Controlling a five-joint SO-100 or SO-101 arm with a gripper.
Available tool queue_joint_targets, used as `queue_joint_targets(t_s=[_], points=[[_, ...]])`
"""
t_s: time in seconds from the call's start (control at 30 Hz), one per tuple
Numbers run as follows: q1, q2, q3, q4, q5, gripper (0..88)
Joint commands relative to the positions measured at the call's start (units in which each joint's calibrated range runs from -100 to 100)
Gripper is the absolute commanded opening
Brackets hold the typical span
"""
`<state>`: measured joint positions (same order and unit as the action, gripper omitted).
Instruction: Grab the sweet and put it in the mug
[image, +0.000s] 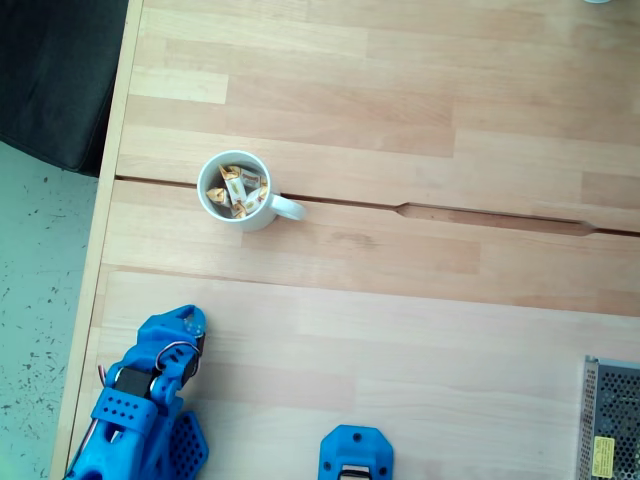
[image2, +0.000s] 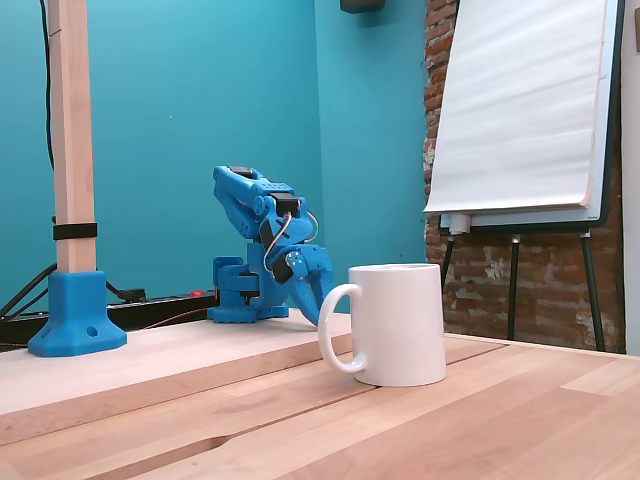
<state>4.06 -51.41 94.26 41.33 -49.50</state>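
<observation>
The white mug stands left of centre on the wooden table in a fixed view from above, handle pointing right. Several sweets in cream wrappers with golden ends lie inside it. In a fixed view from the side, the mug stands in the foreground with its handle to the left, and its inside is hidden. My blue gripper rests folded at the table's lower left, apart from the mug. From the side the gripper points down behind the mug, jaws together, nothing held.
A perforated metal box lies at the lower right corner. A blue post base sits at the bottom edge; from the side it carries a wooden post. The table's left edge drops to the floor. A groove crosses the table.
</observation>
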Motion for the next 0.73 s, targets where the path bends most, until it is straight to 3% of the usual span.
queue_joint_targets(t_s=[0.0,0.27,0.7], points=[[-0.43,0.81,2.26,0.60,-3.71,0.0],[-0.36,0.89,2.44,0.60,-7.52,0.0],[-0.36,0.89,2.44,0.60,-7.77,0.0]])
